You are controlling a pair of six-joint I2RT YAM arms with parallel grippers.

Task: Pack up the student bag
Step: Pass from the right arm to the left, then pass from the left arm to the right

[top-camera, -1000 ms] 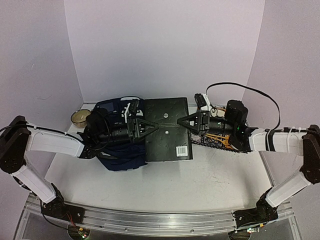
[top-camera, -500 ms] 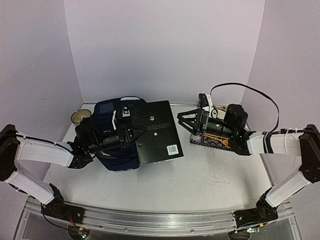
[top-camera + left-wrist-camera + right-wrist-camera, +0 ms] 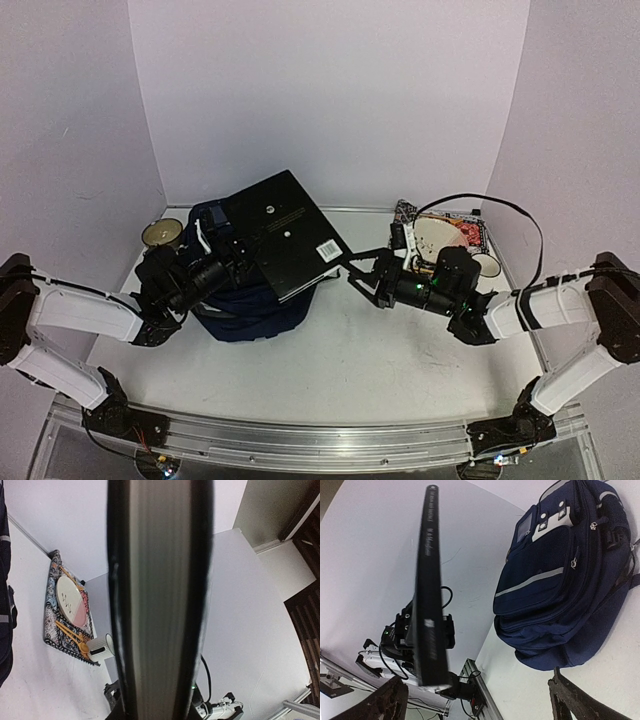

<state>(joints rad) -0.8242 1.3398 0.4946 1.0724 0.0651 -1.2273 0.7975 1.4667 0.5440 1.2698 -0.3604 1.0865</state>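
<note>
The student bag, navy blue with white trim, lies left of the table's middle; the right wrist view shows its front pocket. A dark hardcover book hangs tilted above the bag, its far edge raised. My left gripper is shut on the book's near left edge. In the left wrist view the book's page edge fills the middle and hides the fingers. My right gripper stands open just right of the book and apart from it. Its fingers are spread wide, with the book's spine seen beyond.
A patterned mat at the back right carries a round plate and yellow utensils. A white cup stands on the mat's right end. A small round bowl sits at the back left, near the wall. Purple walls close in on three sides.
The right gripper has let go of the book, opened wide and drawn back towards the front. The left arm has swung the book left and tipped it up over the bag.
</note>
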